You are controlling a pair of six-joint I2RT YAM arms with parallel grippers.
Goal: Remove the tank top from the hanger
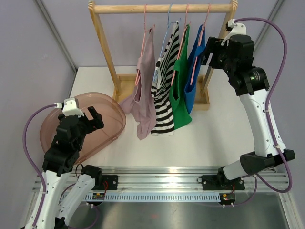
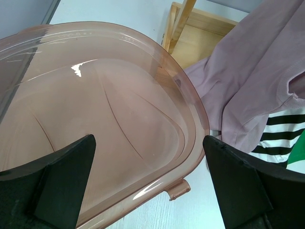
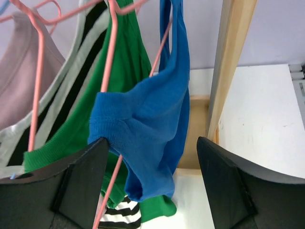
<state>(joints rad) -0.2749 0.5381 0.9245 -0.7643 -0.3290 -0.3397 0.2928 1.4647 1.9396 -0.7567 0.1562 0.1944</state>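
Note:
Four tops hang on hangers from a wooden rack point(image 1: 162, 8): mauve point(image 1: 145, 71), black-and-white striped point(image 1: 164, 81), green point(image 1: 180, 86) and a blue tank top point(image 1: 195, 71). The blue tank top point(image 3: 147, 119) hangs bunched on a pink hanger point(image 3: 161, 50) at the rack's right end. My right gripper point(image 1: 210, 51) is raised beside it. In the right wrist view this gripper point(image 3: 152, 143) is open, with the blue cloth between its fingers and touching the left finger point(image 3: 90, 162). My left gripper point(image 1: 93, 117) is open and empty over the tub, as the left wrist view point(image 2: 148, 143) shows.
A translucent pink tub point(image 1: 57, 126) sits at the table's left, and its rim point(image 2: 190, 95) lies close to the mauve top's hem point(image 2: 248, 95). The rack's right post point(image 3: 231, 62) stands just right of the blue top. The rack's wooden base point(image 1: 125, 83) lies behind.

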